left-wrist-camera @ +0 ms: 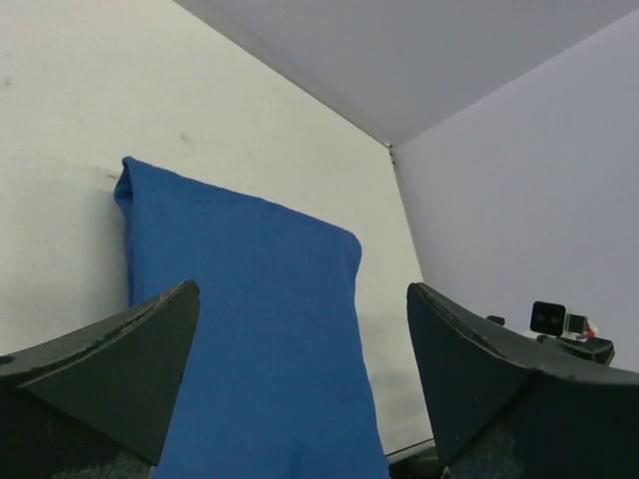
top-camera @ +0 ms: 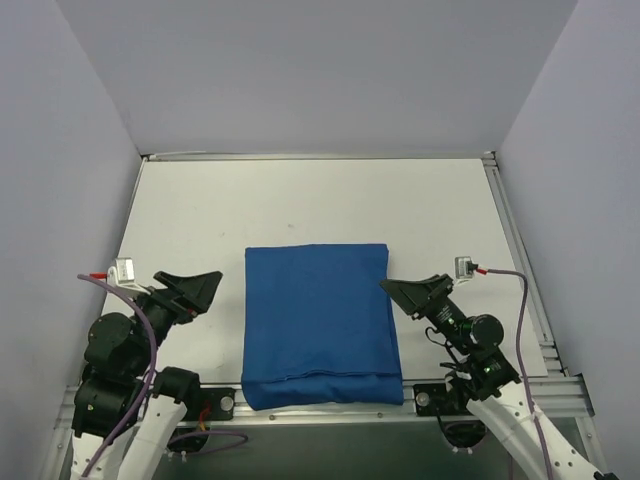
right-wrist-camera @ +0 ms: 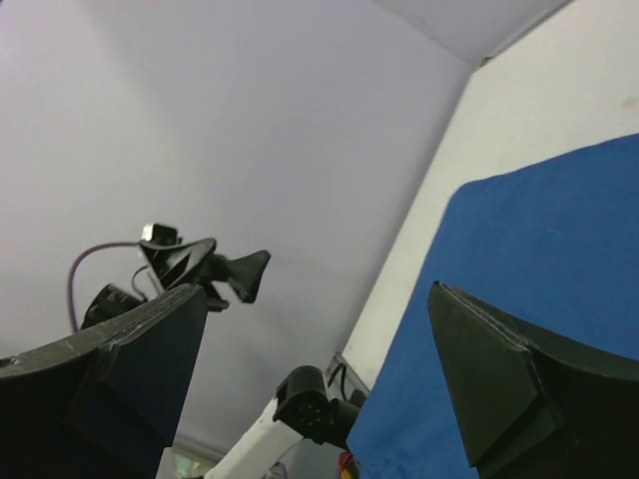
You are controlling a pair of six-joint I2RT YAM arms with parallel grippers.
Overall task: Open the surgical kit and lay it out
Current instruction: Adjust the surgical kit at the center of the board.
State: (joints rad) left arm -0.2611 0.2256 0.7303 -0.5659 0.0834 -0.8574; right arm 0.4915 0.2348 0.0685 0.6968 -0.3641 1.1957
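Here's the surgical kit, a royal-blue cloth wrap (top-camera: 318, 325) folded shut into a flat rectangular bundle, lying in the middle of the white table (top-camera: 300, 200) with its near edge right at the front rail. The left gripper (top-camera: 205, 288) hangs just beside the bundle's left edge, jaws spread wide, nothing between them. The right gripper (top-camera: 412, 290) sits just off the bundle's right edge, jaws also wide apart and empty. Neither one touches the cloth.
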